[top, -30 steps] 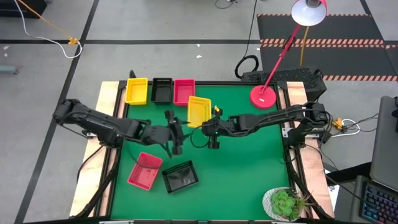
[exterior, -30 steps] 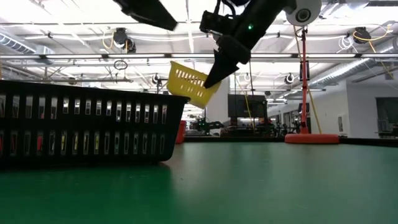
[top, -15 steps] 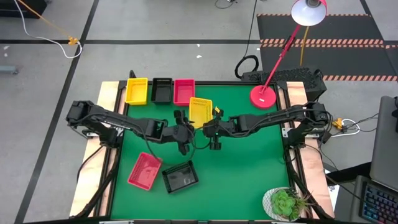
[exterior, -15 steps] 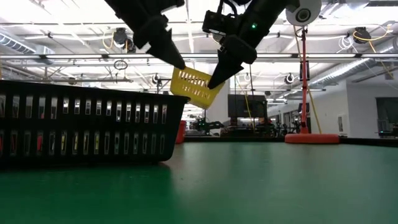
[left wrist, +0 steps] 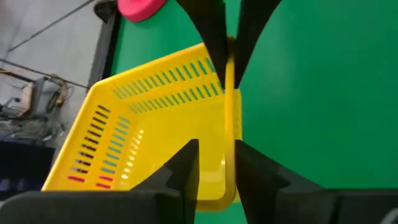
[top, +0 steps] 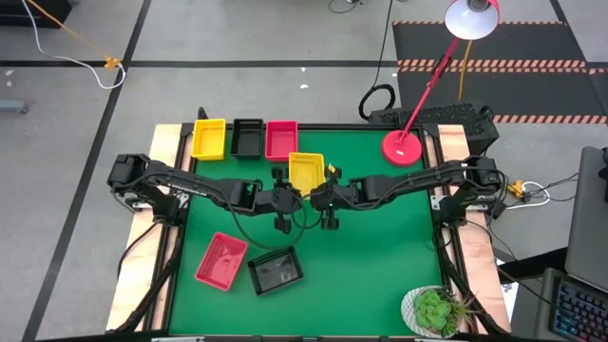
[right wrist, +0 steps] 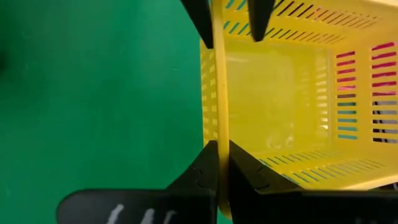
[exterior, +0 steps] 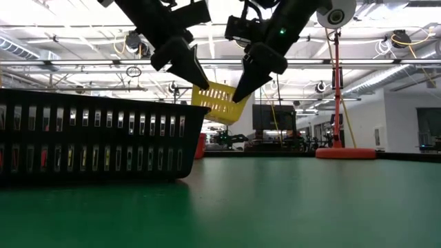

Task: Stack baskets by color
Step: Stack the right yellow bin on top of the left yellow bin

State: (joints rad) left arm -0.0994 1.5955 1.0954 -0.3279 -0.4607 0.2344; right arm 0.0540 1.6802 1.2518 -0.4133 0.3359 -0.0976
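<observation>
A yellow basket [top: 306,171] hangs over the middle of the green table [top: 380,256], between my two grippers. My right gripper [top: 317,195] is shut on the basket's near wall. My left gripper [top: 287,193] has come in from the left, its fingers standing astride the same wall [left wrist: 229,118], one inside the basket and one outside, with a gap showing beside the inner finger [left wrist: 189,158]. A yellow [top: 209,139], a black [top: 248,138] and a pink basket [top: 281,139] rest side by side on their bottoms at the far edge. A pink [top: 221,260] and a black basket [top: 275,270] sit near the front left. My right gripper pinches the yellow basket's near wall [right wrist: 217,124] close to its right end, one finger inside and one outside. The fingers slant down from the table's right. The basket is lifted clear and tilted [exterior: 219,103]. My left gripper: whether its outer finger [left wrist: 249,171] touches the wall, I cannot tell.
A red round lamp base [top: 403,148] stands at the far right of the table, its arm reaching over the far edge. A potted plant [top: 437,309] sits at the near right corner. The black basket [exterior: 89,141] near the front fills the left of the low view.
My left gripper has moved down and toward the table's right, up to the yellow basket, and its fingers have narrowed around the near wall. The basket has turned a little in my right gripper's hold, squarer to the table's edges; my right gripper stayed in place.
</observation>
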